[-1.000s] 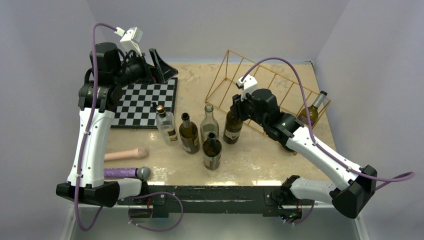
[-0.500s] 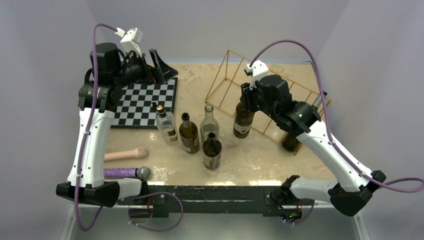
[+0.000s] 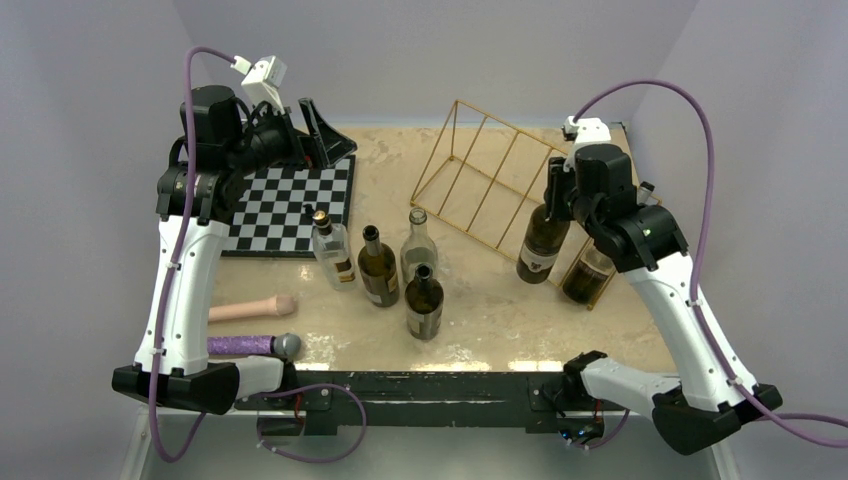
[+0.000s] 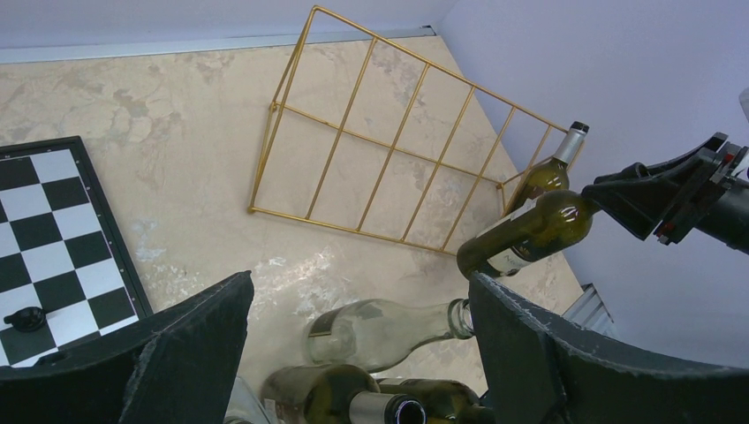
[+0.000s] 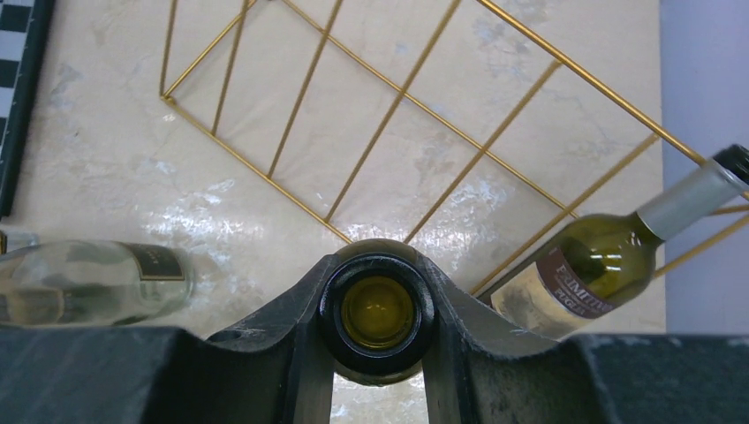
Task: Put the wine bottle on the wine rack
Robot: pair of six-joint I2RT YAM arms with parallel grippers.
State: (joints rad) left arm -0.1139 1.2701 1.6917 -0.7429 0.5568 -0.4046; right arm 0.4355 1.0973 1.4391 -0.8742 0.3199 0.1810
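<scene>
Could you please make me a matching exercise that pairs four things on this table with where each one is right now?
Things:
1. dark green wine bottle with a pale label
2. olive-green wine bottle with a silver-capped neck
3. black-and-white checkered board
4. tall clear glass bottle without a cap

Places:
A. standing upright in the group of bottles mid-table
B. lying slanted in the right-end slot of the gold wire rack
C. gripped at its neck by the right tool
D. lying flat at the table's far left

Pairs: 1-C, 2-B, 3-D, 4-A
</scene>
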